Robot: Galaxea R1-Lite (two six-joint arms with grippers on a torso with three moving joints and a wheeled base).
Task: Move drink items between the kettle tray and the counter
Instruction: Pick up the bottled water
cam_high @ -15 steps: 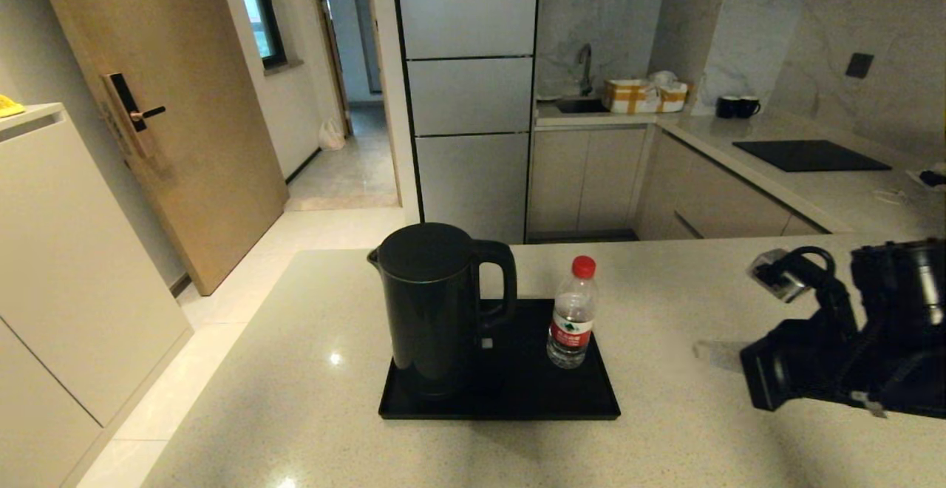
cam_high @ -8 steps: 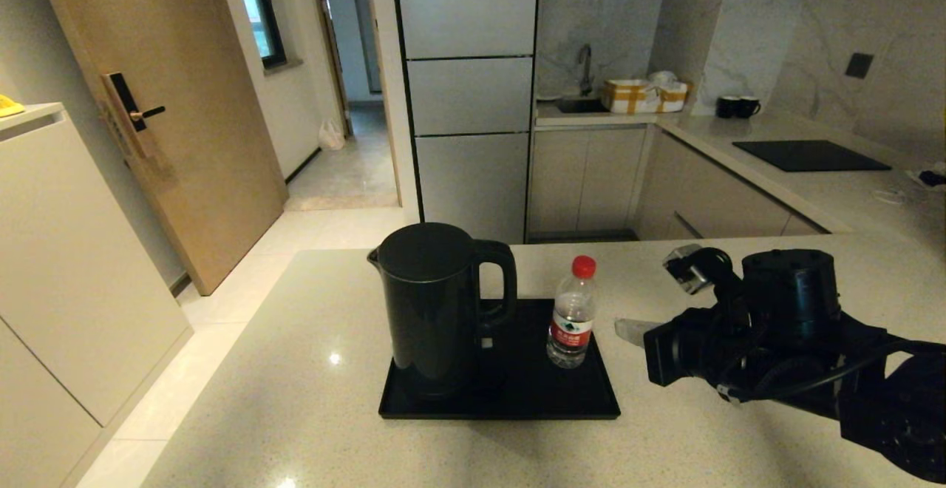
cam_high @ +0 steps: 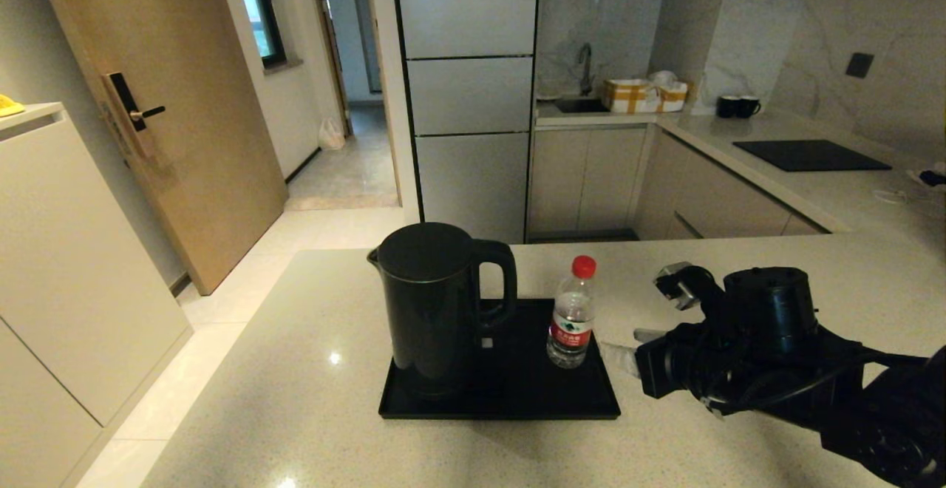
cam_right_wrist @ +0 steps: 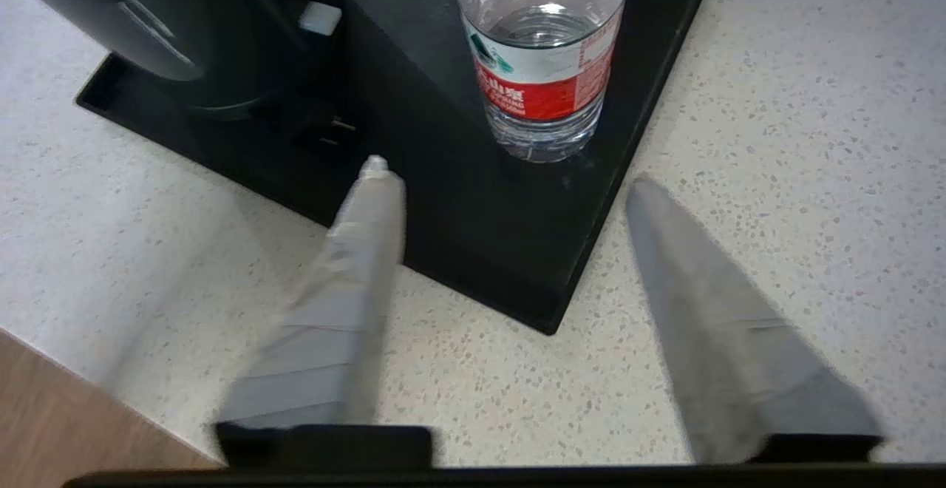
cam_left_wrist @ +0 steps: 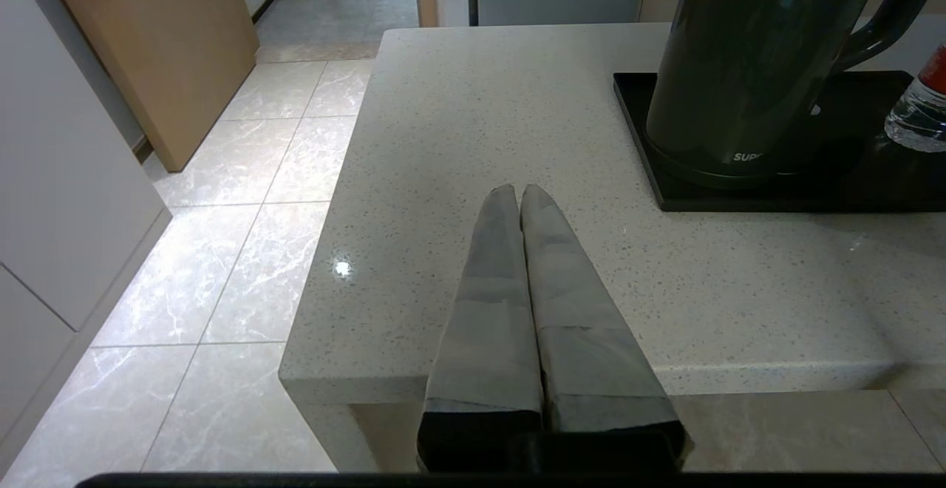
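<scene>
Counter (cam_high: 310,370): a broad, light beige speckled stone worktop that carries every item below; a second run of it along the far wall bears a flush black cooktop panel (cam_high: 811,155) and two dark mugs (cam_high: 737,106).

Kettle tray (cam_high: 562,399): a flat, glossy black rectangle with a low rim, lying on the counter near its middle.

Kettle (cam_high: 432,307): tall, glossy black, upright on the left part of the tray, its loop handle turned toward the bottle.

Right arm: reaches in from the right side of the counter. Its right pincer (cam_right_wrist: 506,181) has its two grey fingers spread wide apart, holding nothing. In the right wrist view one fingertip (cam_right_wrist: 377,170) lies over the tray's front edge and the other over bare counter just beside the tray's right rim; the bottle stands ahead of the gap, apart from both fingers.

Left pincer (cam_left_wrist: 519,196): parked low at the counter's near left edge, well apart from the tray, its two fingers pressed together on nothing.

Water bottle (cam_high: 573,314): small, clear plastic, with a red cap and red label, standing upright on the right part of the tray near its rim.
</scene>
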